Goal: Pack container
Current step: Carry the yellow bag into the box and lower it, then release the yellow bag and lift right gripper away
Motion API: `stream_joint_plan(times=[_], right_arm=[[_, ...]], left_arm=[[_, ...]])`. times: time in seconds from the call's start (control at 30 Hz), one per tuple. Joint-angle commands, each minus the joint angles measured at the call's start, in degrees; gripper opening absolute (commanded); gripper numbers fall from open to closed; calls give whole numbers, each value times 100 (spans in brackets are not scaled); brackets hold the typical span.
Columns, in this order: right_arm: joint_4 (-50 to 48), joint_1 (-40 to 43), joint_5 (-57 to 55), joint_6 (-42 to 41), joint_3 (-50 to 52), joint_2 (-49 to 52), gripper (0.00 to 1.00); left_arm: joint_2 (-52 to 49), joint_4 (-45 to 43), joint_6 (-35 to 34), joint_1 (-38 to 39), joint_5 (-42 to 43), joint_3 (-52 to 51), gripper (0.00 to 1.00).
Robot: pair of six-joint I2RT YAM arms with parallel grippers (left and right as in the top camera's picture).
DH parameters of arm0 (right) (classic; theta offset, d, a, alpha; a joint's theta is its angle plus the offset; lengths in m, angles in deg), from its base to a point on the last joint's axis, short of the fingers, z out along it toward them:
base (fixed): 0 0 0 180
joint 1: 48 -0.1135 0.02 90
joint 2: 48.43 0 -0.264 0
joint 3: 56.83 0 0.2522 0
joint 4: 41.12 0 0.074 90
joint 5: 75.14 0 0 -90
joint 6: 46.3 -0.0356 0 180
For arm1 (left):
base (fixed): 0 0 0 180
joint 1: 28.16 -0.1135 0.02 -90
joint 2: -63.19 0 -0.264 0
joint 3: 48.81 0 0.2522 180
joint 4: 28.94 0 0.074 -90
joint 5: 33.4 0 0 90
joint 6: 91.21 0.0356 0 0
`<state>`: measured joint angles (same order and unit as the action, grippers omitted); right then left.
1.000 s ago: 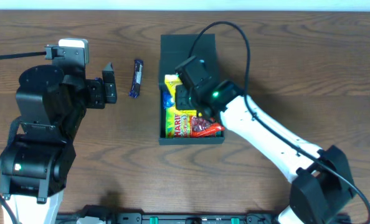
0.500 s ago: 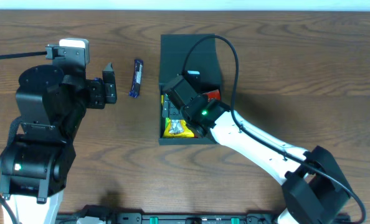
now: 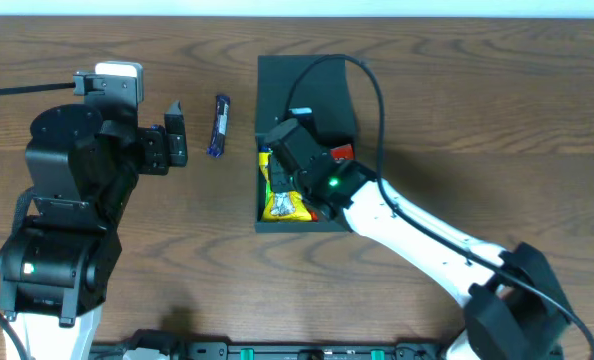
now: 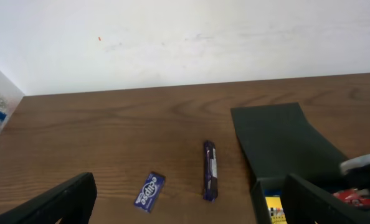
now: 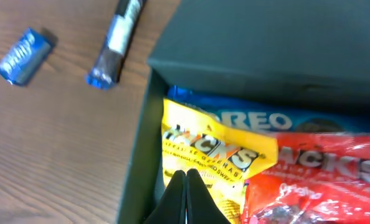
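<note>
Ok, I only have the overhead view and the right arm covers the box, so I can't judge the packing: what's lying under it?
Observer: A blue Oreo packet lies in the container, partly under a yellow packet and a red packet.
Operator: Is the right gripper carrying anything?
Observer: No, it is shut and empty, its tips above the yellow packet.
Operator: Anything left outside besides the long bar?
Observer: Yes, a small blue packet lies on the table, beside the long bar.
</note>
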<state>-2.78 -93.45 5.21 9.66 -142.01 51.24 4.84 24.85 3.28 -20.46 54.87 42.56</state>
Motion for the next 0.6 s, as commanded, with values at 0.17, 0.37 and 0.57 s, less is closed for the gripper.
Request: stream_joint_plan(times=[0.17, 0.37, 0.57], right_arm=[[31, 39, 125, 157, -46, 868, 2], [44, 46, 81, 157, -46, 1060, 1], [57, 76, 92, 804, -208, 809, 1]], left_arm=[[50, 13, 28, -17, -39, 55, 95], [50, 33, 28, -20, -39, 55, 95], [37, 214, 417, -20, -37, 55, 95]])
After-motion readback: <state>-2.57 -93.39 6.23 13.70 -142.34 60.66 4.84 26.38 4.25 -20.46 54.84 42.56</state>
